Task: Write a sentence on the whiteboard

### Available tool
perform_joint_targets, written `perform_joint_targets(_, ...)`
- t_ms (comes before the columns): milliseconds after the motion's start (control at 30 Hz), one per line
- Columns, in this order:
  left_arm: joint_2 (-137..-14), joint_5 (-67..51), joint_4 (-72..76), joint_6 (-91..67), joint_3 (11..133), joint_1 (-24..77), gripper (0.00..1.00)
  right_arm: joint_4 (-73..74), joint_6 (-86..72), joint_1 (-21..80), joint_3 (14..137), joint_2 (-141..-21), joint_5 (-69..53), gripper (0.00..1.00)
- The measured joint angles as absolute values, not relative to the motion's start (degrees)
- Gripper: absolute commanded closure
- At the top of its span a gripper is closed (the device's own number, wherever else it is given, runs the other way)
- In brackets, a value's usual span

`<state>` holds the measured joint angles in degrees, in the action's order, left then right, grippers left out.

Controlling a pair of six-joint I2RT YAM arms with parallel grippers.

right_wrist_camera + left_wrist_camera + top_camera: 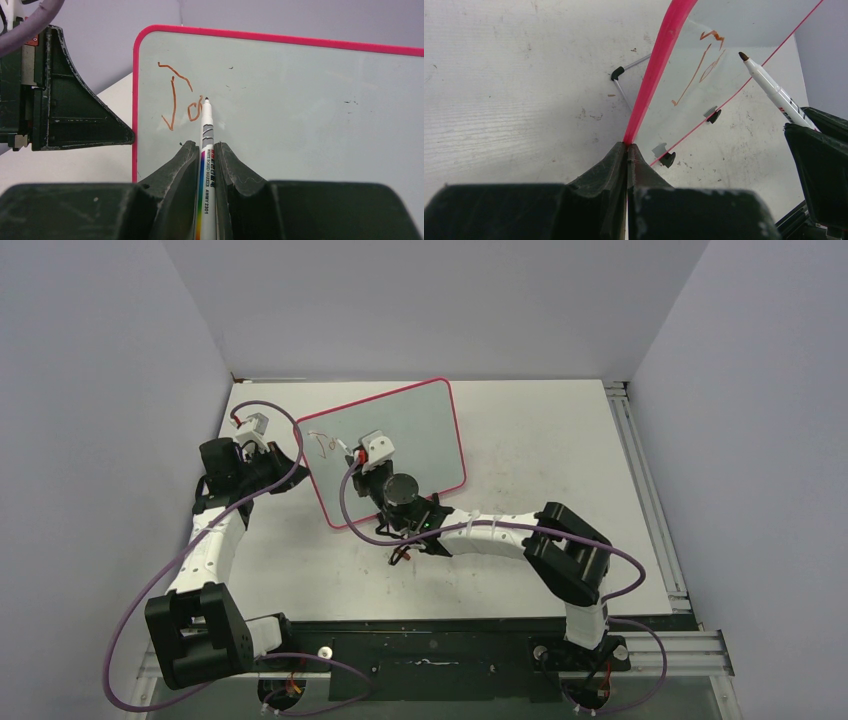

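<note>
The whiteboard [425, 420], pale grey with a pink-red frame, stands tilted on the tabletop at the back centre. My left gripper [291, 456] is shut on the frame of its left edge, seen close in the left wrist view [627, 145]. My right gripper [206, 148] is shut on a white whiteboard marker [206, 127], hovering over the board's left part [366, 454]. The sentence [176, 97] is reddish-brown and reads only "Jo". The marker's tip sits just right of the "o"; whether it touches the board I cannot tell.
Two small black feet [668, 159] and a thin wire stand [623, 75] show at the board's underside. A metal rail [640, 475] runs along the table's right edge. Grey walls close in the left, back and right sides. Purple cables [355, 515] loop from both arms.
</note>
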<state>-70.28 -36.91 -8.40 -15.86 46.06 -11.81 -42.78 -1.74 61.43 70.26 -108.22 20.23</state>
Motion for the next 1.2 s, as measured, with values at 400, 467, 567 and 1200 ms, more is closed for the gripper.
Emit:
perform_joint_targets(400, -70.3, -36.9, -8.4, -15.9, 46.1, -11.8, 1.00, -42.3, -2.0, 60.7, 70.5, -108.3, 20.8, 0.95)
perform_joint_targets(467, -70.3, -36.9, -8.4, -15.8, 46.1, -11.8, 1.00, -42.2, -2.0, 60.7, 70.5, -108.4, 20.9, 0.95)
perform_joint_targets(567, -70.3, -36.9, -8.4, -15.8, 46.1, -11.8, 1.00, -41.9, -2.2, 60.4, 70.5, -108.5, 20.9, 0.95)
perform_joint_targets(1200, -70.3, -36.0, -8.4, -15.7, 46.1, -11.8, 1.00, -41.9, -3.5, 60.5, 68.4, -108.5, 21.5, 0.95)
